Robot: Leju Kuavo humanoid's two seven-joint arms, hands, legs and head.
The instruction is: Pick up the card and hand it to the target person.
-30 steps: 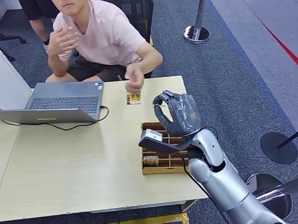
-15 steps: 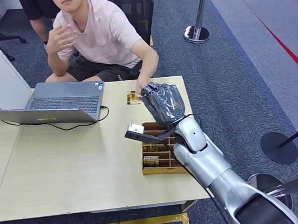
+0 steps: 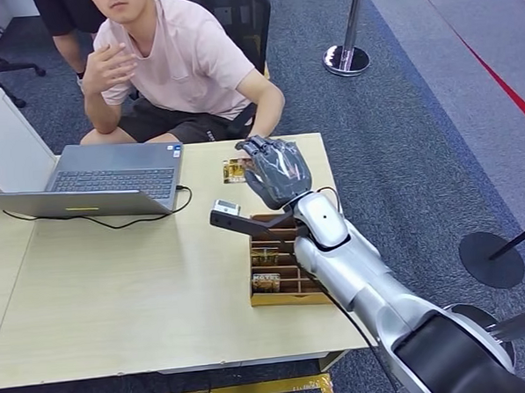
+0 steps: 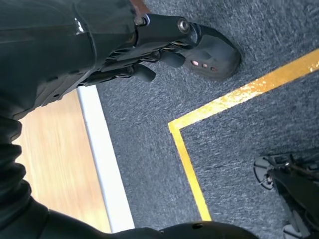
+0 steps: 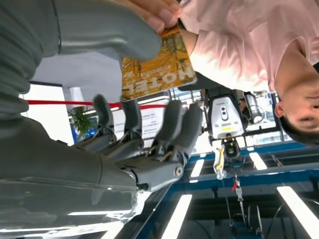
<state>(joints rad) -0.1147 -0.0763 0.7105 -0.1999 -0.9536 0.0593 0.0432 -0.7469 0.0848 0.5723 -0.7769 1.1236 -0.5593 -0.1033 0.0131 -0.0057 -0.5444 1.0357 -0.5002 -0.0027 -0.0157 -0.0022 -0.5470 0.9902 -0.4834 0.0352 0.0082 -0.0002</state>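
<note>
**Card at the handover point, person's fingertips on it**

The right hand (image 3: 275, 171) is stretched out beyond the far end of the wooden tray (image 3: 284, 275), above the counter (image 3: 118, 283). In the right wrist view its dark fingers (image 5: 171, 124) are loosely curled and apart, with the thick thumb (image 5: 109, 35) across from them. The yellow card (image 5: 158, 69) lies in the gap between thumb and fingers; whether the thumb presses it or merely lies alongside cannot be told. The person's hand (image 5: 156, 11) touches the card's far edge with its fingertips. In the head view another card (image 3: 232, 170) lies on the counter just past the tray's far end, toward the seated person (image 3: 180, 60).

The left hand (image 4: 177, 50) hangs above grey carpet with a yellow line (image 4: 226, 99); its fingers are partly curled and hold nothing. The tray holds more cards in its compartments. A laptop (image 3: 109, 174) sits well apart from the tray, on the counter's other side.
</note>
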